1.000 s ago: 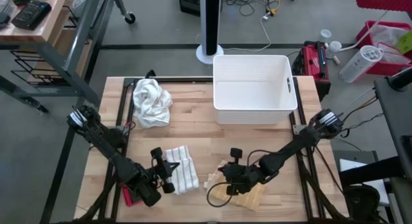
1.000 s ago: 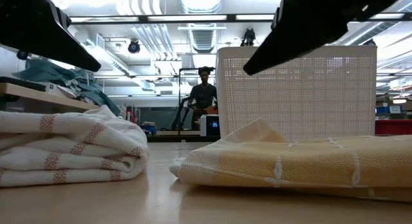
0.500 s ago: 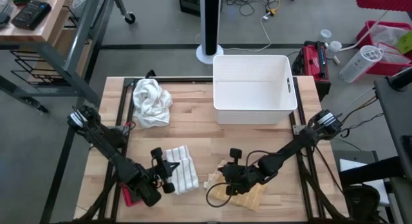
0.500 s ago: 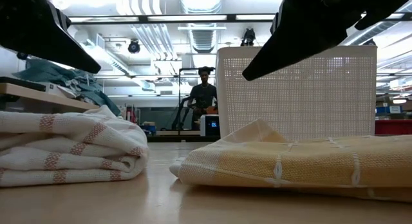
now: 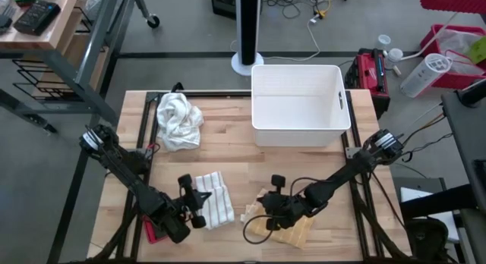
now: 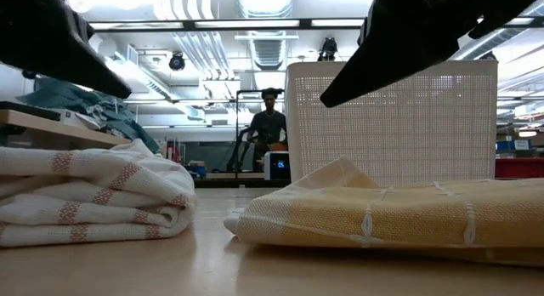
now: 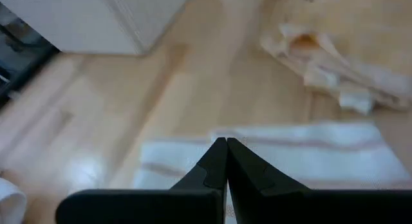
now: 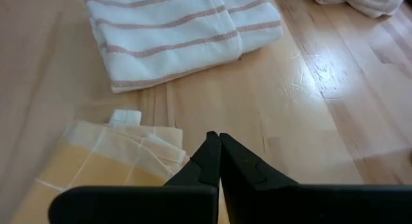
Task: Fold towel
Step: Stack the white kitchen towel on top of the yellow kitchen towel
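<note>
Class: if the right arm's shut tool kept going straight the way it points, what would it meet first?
Probably the yellow towel just under the right tool; the striped towel lies farther along, though depth is unclear.

Left pincer (image 5: 199,205) closed, lower left of centre in high view. Right pincer (image 5: 262,211) closed, lower centre. Both arms angled inward.

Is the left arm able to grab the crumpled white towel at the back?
Probably yes. Nothing lies between the left claw and the crumpled towel, only bare table. The claw is shut and empty above the striped towel, so it must open first.
</note>
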{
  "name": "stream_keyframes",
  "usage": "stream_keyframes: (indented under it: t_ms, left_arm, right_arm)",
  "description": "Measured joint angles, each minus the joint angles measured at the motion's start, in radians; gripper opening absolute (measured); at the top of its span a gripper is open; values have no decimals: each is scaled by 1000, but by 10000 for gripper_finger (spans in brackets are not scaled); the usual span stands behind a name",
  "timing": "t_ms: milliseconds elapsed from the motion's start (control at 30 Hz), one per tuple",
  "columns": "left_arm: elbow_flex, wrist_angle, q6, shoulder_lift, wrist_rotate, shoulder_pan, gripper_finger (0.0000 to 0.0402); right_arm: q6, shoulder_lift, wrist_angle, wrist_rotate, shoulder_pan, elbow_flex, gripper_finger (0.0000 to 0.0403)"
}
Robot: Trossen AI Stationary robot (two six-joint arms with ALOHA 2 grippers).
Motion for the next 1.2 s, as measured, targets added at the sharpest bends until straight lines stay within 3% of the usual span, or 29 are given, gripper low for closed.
stream_keyframes:
  t_ms: [133,267,433,567,600,767,1033,1200]
  left_arm:
    - [0,-86,-56,-4,154,0,0]
    - [0,-223,-186,-5,172,23,0]
    - [1,-257,-134,-30,242,84,0]
    - [-10,-205,64,-32,552,191,0]
    - [-12,-203,85,-32,580,208,0]
    - [-11,-136,157,-50,495,237,0]
    - [-11,-3,157,-68,543,233,0]
    - [-11,27,180,-92,415,166,0]
  right_arm:
    - [48,0,42,-8,-3,0,0]
    - [25,0,62,-9,-7,0,0]
    - [-1,0,61,-8,-12,0,0]
    - [-1,0,61,-8,-13,0,0]
    - [3,0,60,-8,-13,0,0]
    - [51,0,59,-10,-11,0,0]
    - [72,0,56,-61,-4,0,0]
    - [90,0,69,-63,-2,0,0]
